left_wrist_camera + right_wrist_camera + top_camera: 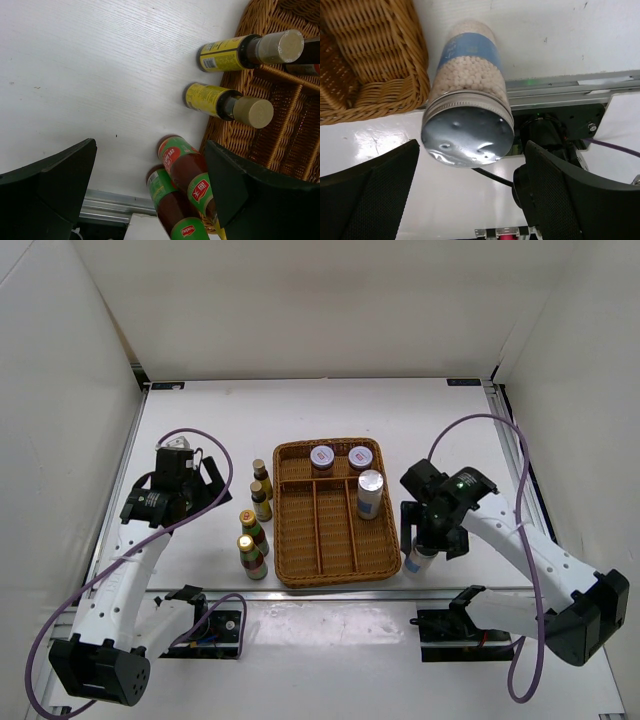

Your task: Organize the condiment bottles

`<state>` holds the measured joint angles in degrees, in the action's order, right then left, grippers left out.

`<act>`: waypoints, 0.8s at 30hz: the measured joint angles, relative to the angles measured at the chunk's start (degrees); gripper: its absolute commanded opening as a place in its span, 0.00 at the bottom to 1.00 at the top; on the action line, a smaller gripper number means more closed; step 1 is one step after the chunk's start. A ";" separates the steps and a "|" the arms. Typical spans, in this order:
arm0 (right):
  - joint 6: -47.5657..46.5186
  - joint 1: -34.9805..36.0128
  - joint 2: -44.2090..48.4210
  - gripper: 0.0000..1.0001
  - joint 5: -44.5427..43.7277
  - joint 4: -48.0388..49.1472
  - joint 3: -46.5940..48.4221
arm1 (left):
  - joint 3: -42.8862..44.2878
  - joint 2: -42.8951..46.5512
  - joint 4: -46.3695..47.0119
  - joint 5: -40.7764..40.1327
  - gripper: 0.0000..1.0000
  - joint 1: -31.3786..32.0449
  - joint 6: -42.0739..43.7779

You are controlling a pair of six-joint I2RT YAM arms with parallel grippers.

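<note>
Four slim dark bottles with gold caps stand in a column left of the wicker tray (290, 540): two yellow-labelled (220, 52) (207, 97) and two green-and-red-labelled (182, 167) (162, 192). My left gripper (200, 478) (150, 190) hangs open to their left, holding nothing. Two purple-lidded jars (321, 456) (360, 455) and a pale silver-capped bottle (370, 493) stand in the tray. Another pale silver-capped bottle (467, 132) (416, 562) stands on the table just off the tray's right front corner. My right gripper (428, 540) (470, 195) is over it, open, with a finger on either side of the cap and gaps showing.
The tray has long dividers, and its front compartments hold nothing but one pale bottle. A metal rail (560, 92) runs along the table's near edge just in front of the right bottle. White walls enclose the table at the back and sides.
</note>
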<state>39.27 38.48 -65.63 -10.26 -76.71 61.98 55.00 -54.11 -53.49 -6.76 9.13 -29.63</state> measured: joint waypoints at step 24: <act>1.97 0.00 -4.39 0.25 -1.92 3.26 -2.86 | -0.02 0.00 0.00 0.17 1.00 0.00 0.04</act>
<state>41.23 38.48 -70.02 -12.19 -73.45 59.11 54.98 -54.11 -53.49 -6.59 9.13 -29.58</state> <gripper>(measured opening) 0.662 0.996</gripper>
